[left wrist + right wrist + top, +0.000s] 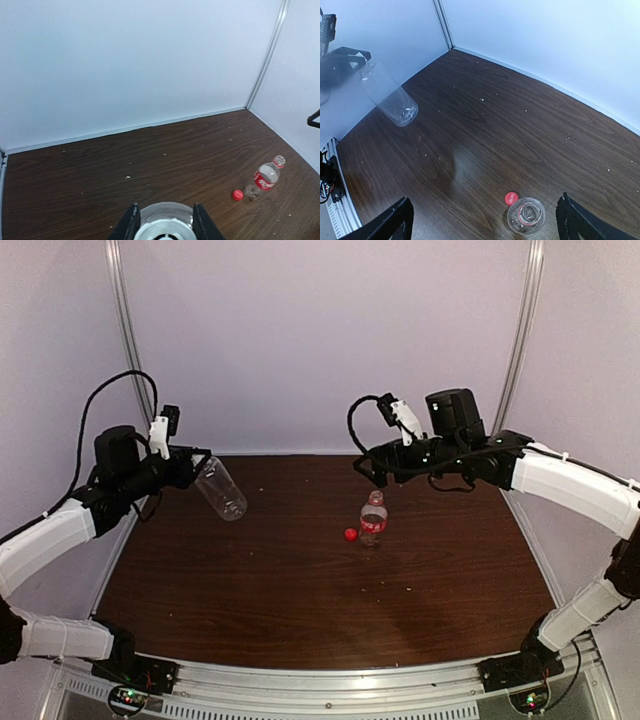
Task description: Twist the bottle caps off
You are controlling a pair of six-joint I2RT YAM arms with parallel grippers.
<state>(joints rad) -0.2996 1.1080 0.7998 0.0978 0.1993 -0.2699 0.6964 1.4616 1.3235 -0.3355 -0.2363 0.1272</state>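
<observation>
1. The left tool (165,206) is closed narrow on the tall clear bottle (222,490). Its two dark fingers (131,225) press the bottle's sides at the neck end. That end sits inside the grip, so I cannot tell whether a cap is on it.
2. The tall clear bottle is held in the air over the left part of the counter (300,610). It is tilted, with its base pointing down and towards the middle, and nothing touches it except the left tool.
3. The right tool (485,200) is spread wide and holds nothing, with its fingers (395,222) far apart. It hangs above the short bottle (526,215) without touching it.
4. The short bottle, with a red label band, stands upright near the middle of the counter. The right wrist view looks down into its open mouth.
5. The red cap (350,534) lies flat on the counter just beside the short bottle, on the bottle's left. It is apart from both tools.
6. The two bottles are well apart, and only the red cap and bare dark wood with a few pale specks lie between them.
7. Farther back, the counter ends at a pale back wall (320,340). A metal post (130,330) rises behind the left arm, and a black cable (100,400) loops above that arm's wrist.
</observation>
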